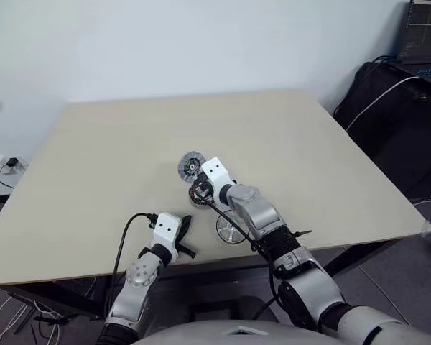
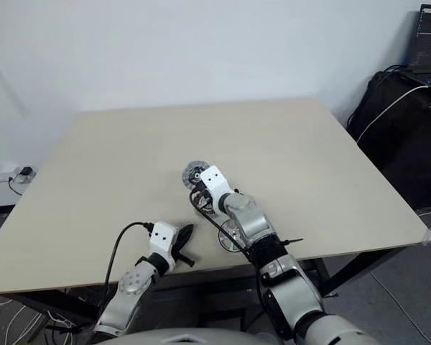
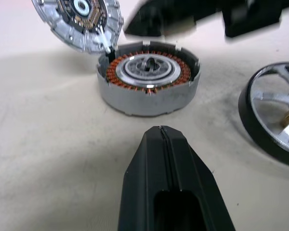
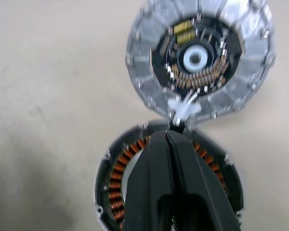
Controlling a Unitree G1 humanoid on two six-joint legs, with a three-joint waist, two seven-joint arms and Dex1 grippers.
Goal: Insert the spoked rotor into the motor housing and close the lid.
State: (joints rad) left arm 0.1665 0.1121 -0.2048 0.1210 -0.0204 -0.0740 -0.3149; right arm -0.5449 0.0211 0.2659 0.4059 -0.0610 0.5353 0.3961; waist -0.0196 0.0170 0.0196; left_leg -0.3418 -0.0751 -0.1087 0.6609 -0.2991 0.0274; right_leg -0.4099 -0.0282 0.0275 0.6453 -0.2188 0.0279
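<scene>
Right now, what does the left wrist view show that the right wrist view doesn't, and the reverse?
Left wrist view alone: the spoked rotor lying on the table beside the motor housing, and the shut left gripper short of it. Right wrist view alone: nothing. Both: the shut right gripper above the housing's copper windings, the housing and the lid lying open against its far rim, dark face up.

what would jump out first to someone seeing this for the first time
The open motor housing near the table's front edge, its orange windings bare. The ribbed lid lies face-up against its far side, with the right gripper, jaws shut, above the housing. The spoked rotor lies beside it.
</scene>
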